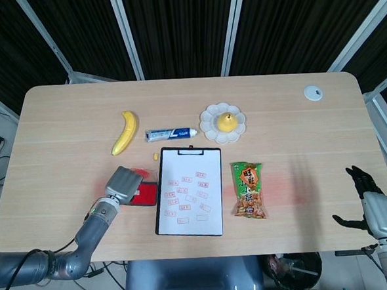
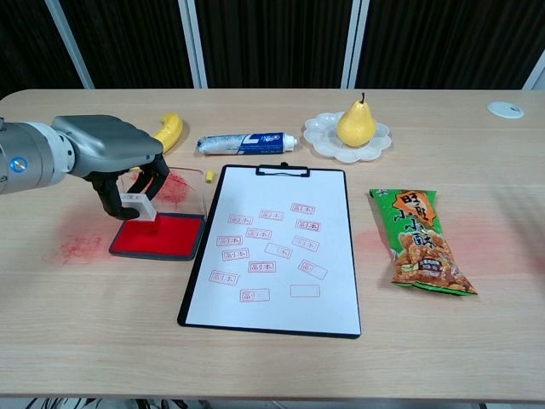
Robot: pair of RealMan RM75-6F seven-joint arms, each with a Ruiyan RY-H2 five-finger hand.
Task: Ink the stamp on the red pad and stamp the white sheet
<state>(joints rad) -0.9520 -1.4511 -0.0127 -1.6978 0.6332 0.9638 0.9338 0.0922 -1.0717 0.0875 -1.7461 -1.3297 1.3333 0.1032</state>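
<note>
My left hand pinches a small white stamp from above and holds it just over the far left part of the red ink pad. The pad's clear lid stands open behind it, smeared with red. To the right lies the white sheet on a black clipboard, bearing several red stamp marks. In the head view the left hand covers the stamp and part of the pad, beside the sheet. My right hand hovers at the table's near right edge, fingers spread, holding nothing.
A banana, a toothpaste tube and a pear on a white plate lie behind the clipboard. A green snack bag lies right of it. A red ink smudge marks the table left of the pad.
</note>
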